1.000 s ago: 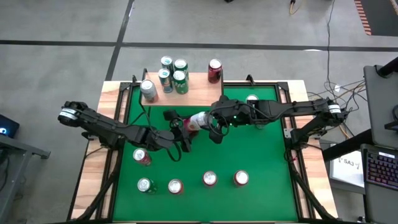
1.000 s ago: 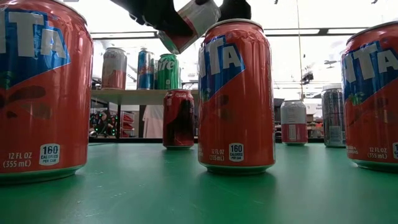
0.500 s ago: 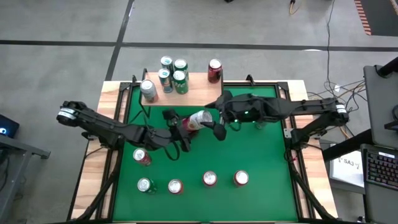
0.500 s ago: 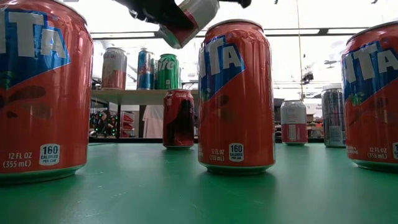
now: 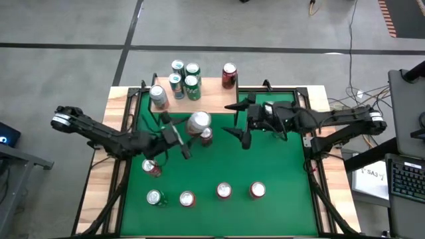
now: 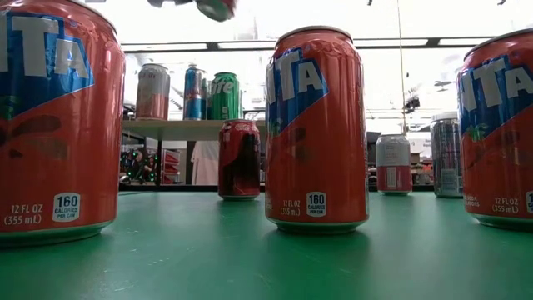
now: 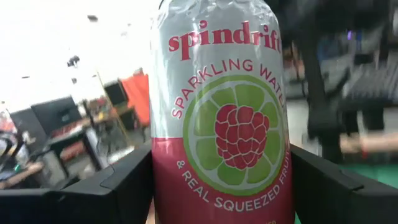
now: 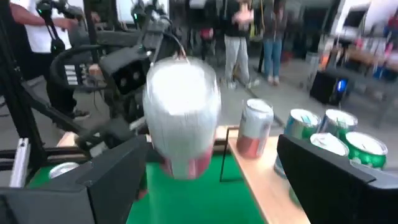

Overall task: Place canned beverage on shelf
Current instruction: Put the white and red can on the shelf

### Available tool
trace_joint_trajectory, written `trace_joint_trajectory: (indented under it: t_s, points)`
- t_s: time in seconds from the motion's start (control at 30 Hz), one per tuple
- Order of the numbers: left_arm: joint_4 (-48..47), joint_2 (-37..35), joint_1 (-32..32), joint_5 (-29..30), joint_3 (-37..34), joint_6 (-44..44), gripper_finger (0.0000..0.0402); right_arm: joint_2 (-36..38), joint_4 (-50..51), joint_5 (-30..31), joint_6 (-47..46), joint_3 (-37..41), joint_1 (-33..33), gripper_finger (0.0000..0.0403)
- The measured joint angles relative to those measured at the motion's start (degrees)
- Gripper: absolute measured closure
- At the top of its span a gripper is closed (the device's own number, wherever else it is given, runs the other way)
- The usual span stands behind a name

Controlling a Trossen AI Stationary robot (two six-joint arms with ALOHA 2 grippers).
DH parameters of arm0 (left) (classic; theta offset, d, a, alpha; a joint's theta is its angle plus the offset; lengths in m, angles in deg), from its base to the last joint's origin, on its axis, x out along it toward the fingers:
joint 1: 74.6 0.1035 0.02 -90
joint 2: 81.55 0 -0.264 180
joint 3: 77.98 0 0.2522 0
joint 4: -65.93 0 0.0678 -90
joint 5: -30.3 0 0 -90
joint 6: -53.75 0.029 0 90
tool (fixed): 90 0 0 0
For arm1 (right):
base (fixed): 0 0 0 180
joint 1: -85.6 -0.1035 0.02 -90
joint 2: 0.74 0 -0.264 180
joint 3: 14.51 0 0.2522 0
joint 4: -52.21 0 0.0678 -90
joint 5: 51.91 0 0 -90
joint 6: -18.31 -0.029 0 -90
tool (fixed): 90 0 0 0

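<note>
Now the left gripper [image 5: 178, 135] clamps a Spindrift can [image 5: 198, 122] above the green table [image 5: 279, 172].
From the high view, the can sits left of centre, just below the wooden shelf [image 5: 212, 98] at upper centre, which carries six cans; the right gripper [image 5: 240, 135], fingers spread and empty, lies to the can's right. Low view: three orange Fanta cans fill the foreground, the middle one [image 6: 316, 125] central, with the shelf [image 6: 179, 123] at left centre behind and the held can's base [image 6: 216, 7] at the top edge. Left wrist view: the Spindrift can [image 7: 221, 112] stands between both fingers [image 7: 127, 183], touching them. Right wrist view: the can [image 8: 181, 115] shows left of centre, the shelf [image 8: 267, 180] lower right.
</note>
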Motion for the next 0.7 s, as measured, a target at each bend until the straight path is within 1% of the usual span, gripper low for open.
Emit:
trace_joint_trajectory:
  t_s: [0.07,0.13,0.2,0.3,0.37,0.53,0.7]
  points:
    - [7.76,-0.76,-0.01,-0.37,-3.04,1.24,0.0121,-0.8,-10.31,0.03,1.11,5.0,0.02,0.0051]
    - [13.27,-0.77,0.0,-0.41,-5.06,2.28,0.0121,-2.28,-19.44,0.03,1.74,9.06,0.04,0.0051]
    - [16.5,-0.48,0.02,-0.27,-6.5,3.76,0.0121,-4.82,-28.92,0.03,1.86,11.37,0.07,0.0051]
    - [19.13,0.41,0.07,-0.37,-6.68,5.7,0.0121,-9.13,-38.93,-0.02,2.25,12.17,0.04,0.0051]
    - [19.82,1.46,0.13,-0.27,-6.05,6.82,0.0121,-11.98,-41.47,0.01,3.09,11.32,0.04,0.0051]
    - [21.79,3.56,0.39,0.06,-5.26,8.91,0.0121,-18.33,-41.66,-0.07,4.45,5.39,0.05,0.0051]
    - [22.64,4.41,0.61,1.05,-5.3,8.75,0.0121,-23.0,-41.52,0.13,4.89,-0.26,0.07,0.0051]
